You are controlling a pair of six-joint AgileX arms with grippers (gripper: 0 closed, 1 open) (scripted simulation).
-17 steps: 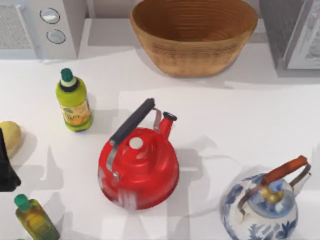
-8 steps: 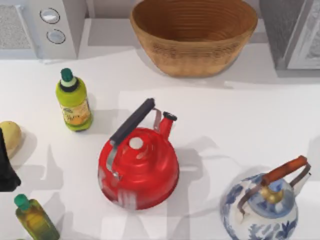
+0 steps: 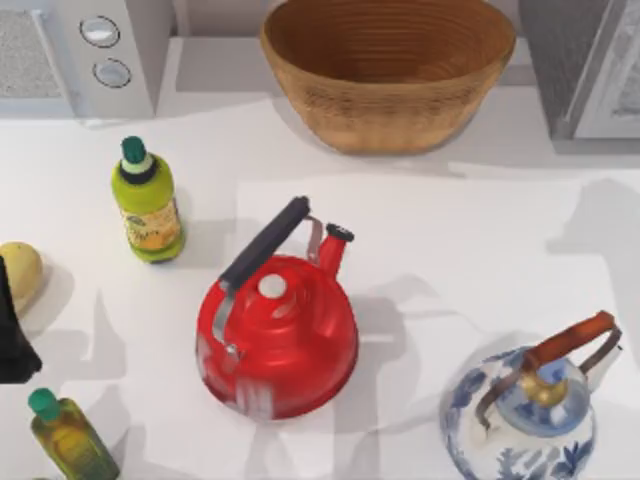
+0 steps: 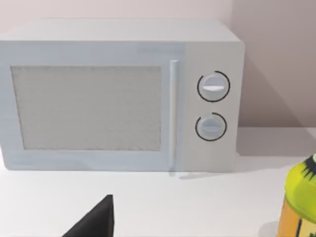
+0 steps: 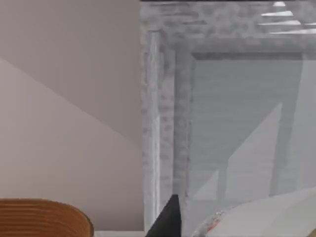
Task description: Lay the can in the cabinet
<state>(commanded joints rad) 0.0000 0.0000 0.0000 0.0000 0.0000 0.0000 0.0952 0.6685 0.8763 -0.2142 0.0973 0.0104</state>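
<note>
your right end effector [image 5: 210, 231] appears clamped on the small white cylindrical can with red label marks [image 5: 247, 217]. the can is carried clear of the desk and faces the large light-grey cabinet with its white panel door [image 5: 232, 123], presumably lined up for entry. its pale side runs crosswise, suiting a laid-down placement. your left arm [image 3: 12, 330] sits parked at the desk's left edge.
</note>
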